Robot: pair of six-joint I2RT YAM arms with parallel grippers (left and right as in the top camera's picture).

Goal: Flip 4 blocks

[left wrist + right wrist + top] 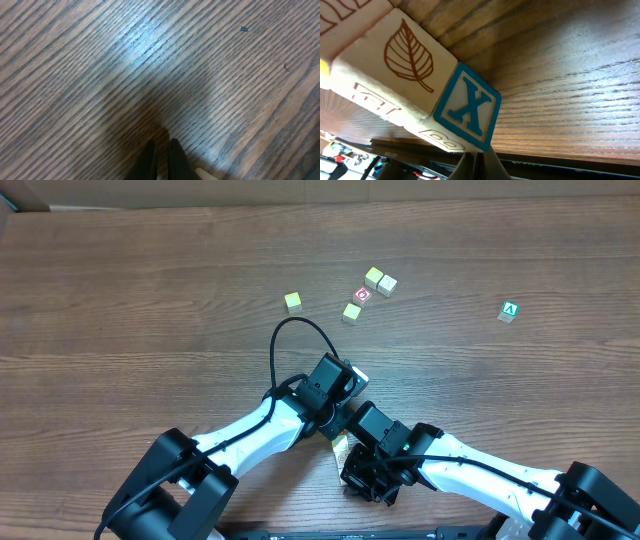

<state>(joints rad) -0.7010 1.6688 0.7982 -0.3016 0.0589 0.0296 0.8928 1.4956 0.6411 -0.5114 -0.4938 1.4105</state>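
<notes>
Nearest, at the table's (pixel 120 300) front edge, the right gripper (pixel 476 161) has its fingers pressed together, empty, with a blue-X cube (pixel 467 106) just past it. The left gripper (pixel 161 150), likewise closed on nothing, hangs over bare wood short of the red "O" cube (pixel 363 295). Four pale blocks (pixel 352 312) surround that cube: one just nearer, two side by side beyond, one apart to its left. One green "A" cube (pixel 509 311) lies well to the right, with open wood around it.

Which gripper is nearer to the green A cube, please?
Left. The left gripper is mid-table, to the left of the green A cube and closer to the robot; the right gripper sits closer still, at the table's front edge beside a blue X block.
</notes>
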